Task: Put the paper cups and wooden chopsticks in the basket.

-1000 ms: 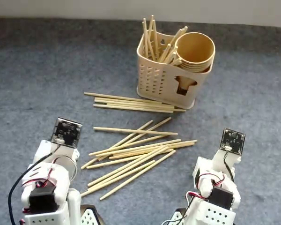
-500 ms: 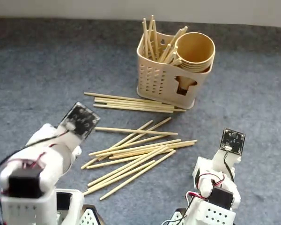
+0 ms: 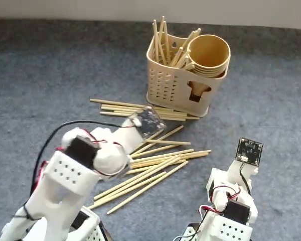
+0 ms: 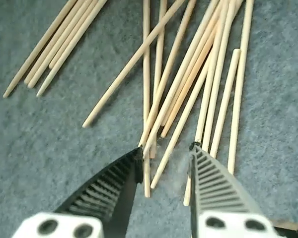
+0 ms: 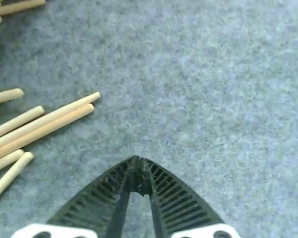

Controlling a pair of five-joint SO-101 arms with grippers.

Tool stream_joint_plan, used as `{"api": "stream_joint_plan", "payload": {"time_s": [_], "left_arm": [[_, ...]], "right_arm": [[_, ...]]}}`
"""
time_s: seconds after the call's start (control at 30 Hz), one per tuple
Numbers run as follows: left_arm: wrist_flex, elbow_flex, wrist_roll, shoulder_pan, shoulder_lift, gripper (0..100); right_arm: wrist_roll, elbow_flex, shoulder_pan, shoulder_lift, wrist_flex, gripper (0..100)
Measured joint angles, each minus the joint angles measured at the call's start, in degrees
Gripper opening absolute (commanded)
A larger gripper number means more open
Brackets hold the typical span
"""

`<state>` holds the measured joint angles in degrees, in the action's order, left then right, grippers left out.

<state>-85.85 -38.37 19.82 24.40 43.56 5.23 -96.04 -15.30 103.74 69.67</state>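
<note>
My left hand [image 4: 165,151], partly open over crossed chopsticks [image 4: 146,74], may pinch several unevenly and drop some before the one-o'clock basket [image 3: 165,83].

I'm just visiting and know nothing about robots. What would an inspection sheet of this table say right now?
Surface: grey carpet-like cloth, flat.
Job's things: beige perforated plastic basket holds stacked tan paper cups and several upright wooden chopsticks; many loose wooden chopsticks lie on the cloth in front of it.
Clutter: nothing seen.
Grippers: left gripper open, over the loose chopsticks; right gripper shut, over bare cloth.
Cables: black cable arcs over the left arm; red wires on the right arm.
Surroundings: pale wall strip behind the cloth.
</note>
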Motion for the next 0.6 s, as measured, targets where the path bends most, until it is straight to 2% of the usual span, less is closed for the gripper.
{"api": "stream_joint_plan", "payload": {"time_s": [0.17, 0.33, 0.6], "left_arm": [[6.42, -0.97, -1.67, 4.31, -7.91, 16], [10.9, -0.97, -3.25, 4.66, -15.38, 10], [10.81, -0.97, -5.01, 4.57, -16.26, 9]], "right_arm": [[0.0, 0.0, 0.0, 0.0, 0.0, 0.5], [0.0, 0.0, 0.0, 0.0, 0.0, 0.5], [0.0, 0.0, 0.0, 0.0, 0.0, 0.5]]}}
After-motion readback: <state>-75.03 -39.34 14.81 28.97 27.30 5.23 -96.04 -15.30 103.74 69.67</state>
